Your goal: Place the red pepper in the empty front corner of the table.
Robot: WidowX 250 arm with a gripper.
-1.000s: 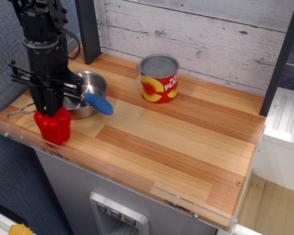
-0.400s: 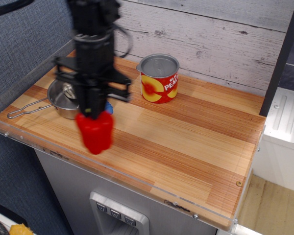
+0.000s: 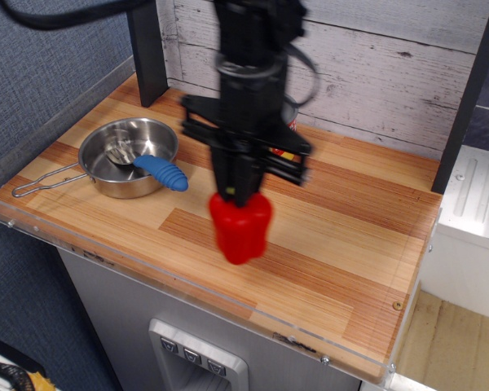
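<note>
My gripper [image 3: 238, 195] is shut on the top of the red pepper [image 3: 241, 229] and holds it in the air above the middle of the table [image 3: 326, 236]. The arm and pepper are motion-blurred. The pepper's stem is hidden between the fingers. The empty front corner [image 3: 391, 309] lies at the lower right, bare striped wood with a small screw head and a clear plastic rim, well to the right of the pepper.
A steel pan [image 3: 130, 155] with a blue-handled utensil [image 3: 163, 173] sits at the front left. A red-and-yellow tin can is mostly hidden behind the arm. A whitewashed plank wall [image 3: 375, 65] stands at the back, a dark post [image 3: 464, 98] at the right.
The arm has carried the red pepper to the right, from over the front-left corner beside the pan to above the table's middle. The pan and can have not moved.
</note>
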